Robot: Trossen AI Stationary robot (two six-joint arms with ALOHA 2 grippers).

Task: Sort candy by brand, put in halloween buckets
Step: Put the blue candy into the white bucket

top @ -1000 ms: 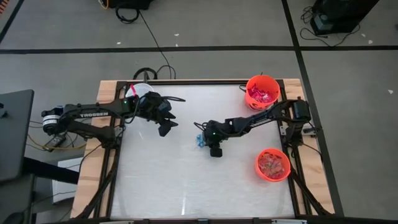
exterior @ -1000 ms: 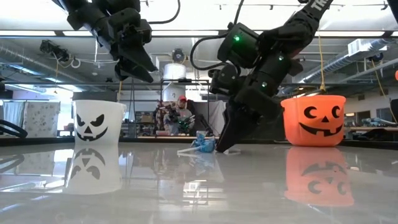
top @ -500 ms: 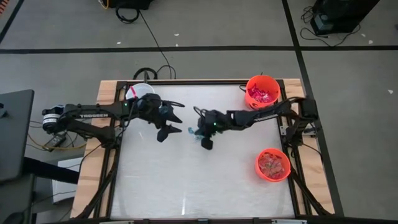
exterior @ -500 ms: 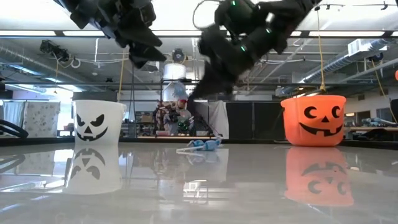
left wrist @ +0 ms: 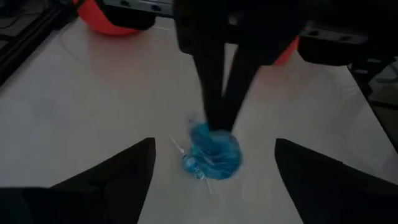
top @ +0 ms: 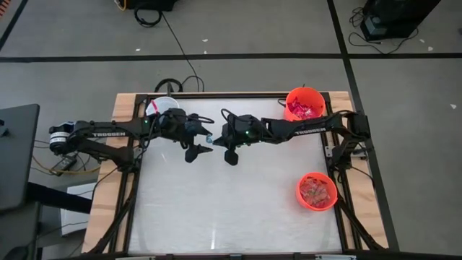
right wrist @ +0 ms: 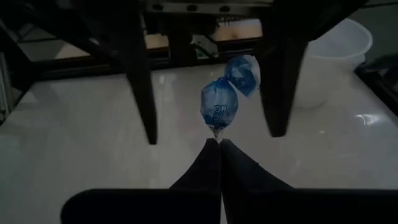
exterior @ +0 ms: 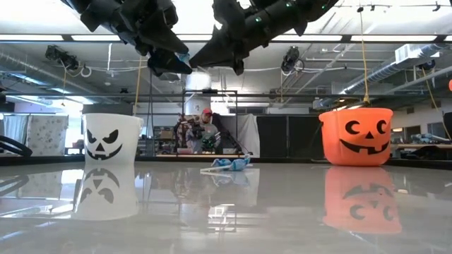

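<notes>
Halloween buckets ring the table (top: 216, 217), white (top: 160, 106) at the far left corner and two orange (top: 304, 105) (top: 317, 191) along the right edge, while the right gripper (top: 219, 139), clenched, holds blue-wrapped candy (right wrist: 219, 106) by its twist between the left gripper's (top: 205, 142) spread fingers above mid-table.

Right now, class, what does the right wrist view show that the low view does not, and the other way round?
Only the right wrist view: the blue candy pinched by its twisted end in the shut right gripper, between the open fingers of the left gripper. Only the low view: the orange bucket with its face, more candy lying on the table, a person behind. Both: the white bucket and both grippers.
</notes>
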